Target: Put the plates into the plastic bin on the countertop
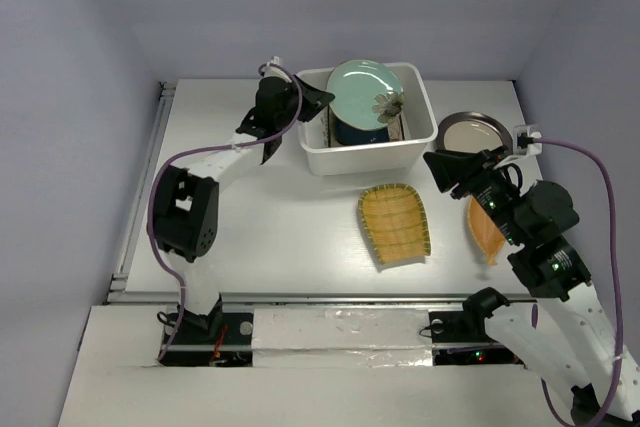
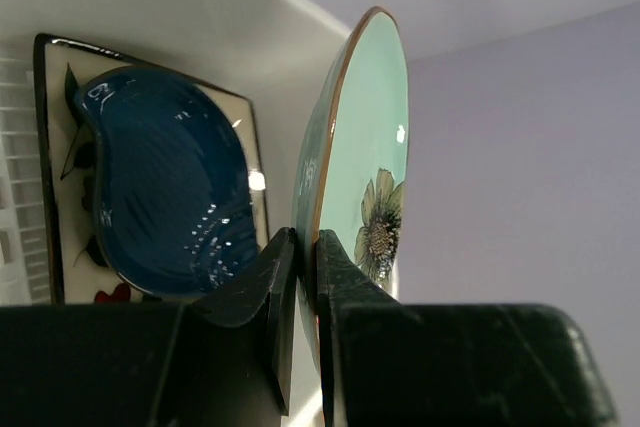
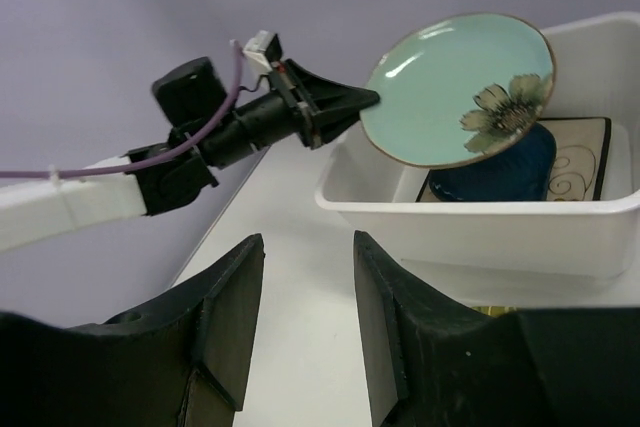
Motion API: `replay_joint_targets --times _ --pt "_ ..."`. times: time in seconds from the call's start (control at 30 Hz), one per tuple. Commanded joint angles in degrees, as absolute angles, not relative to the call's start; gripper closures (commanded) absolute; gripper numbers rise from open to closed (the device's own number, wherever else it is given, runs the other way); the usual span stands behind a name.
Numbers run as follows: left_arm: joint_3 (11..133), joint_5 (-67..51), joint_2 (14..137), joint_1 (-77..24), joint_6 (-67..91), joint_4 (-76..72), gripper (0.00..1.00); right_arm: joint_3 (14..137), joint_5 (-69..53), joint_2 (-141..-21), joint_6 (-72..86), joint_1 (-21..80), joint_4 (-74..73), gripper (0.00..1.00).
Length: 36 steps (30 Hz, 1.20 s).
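Pinched rim of mint-green plate tight in L gripper, tilted over far plastic bin, prob. to slide atop blue dish; hovered R gripper spread, empty, near dark-rimmed plate

Between the fingers of the left gripper, the lower rim of the mint-green plate is hidden. Beyond it, the dark blue dish covers most of the cream square plate. From above, the right arm hides part of the orange leaf plate. The right gripper overlaps the dark-rimmed plate. In the right wrist view, the picture's edge cuts off the plastic bin.
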<state>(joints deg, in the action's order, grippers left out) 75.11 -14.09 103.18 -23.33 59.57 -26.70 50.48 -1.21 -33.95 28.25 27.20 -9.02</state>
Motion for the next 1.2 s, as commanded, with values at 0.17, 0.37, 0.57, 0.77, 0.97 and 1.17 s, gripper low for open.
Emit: replay_joint_targets --times 0.17,0.37,0.57,0.77,0.97,1.17 --pt "91.1 -9.3 108.4 -26.5 51.2 -22.6 1.00 51.3 1.3 -33.0 26.8 27.8 -9.6 0.53" --pt "96.8 -6.9 112.6 -27.6 46.5 -14.0 1.00 50.5 1.8 -32.8 27.0 27.8 -9.3 0.53" --pt "100.4 -6.5 115.2 -27.6 44.3 -10.0 1.00 50.2 2.8 -33.3 27.1 27.8 -9.3 0.53" --pt "102.7 -6.0 117.9 -28.1 41.6 -6.2 1.00 48.7 2.6 -34.8 27.7 27.8 -8.8 0.53" --pt "104.2 -5.3 119.5 -28.1 39.1 -2.1 0.95 44.8 3.9 -35.6 29.8 27.8 -9.0 0.53" --pt "103.9 -2.6 118.9 -28.1 36.9 -0.4 0.73 35.7 4.7 -36.9 33.4 27.8 -8.1 0.53"
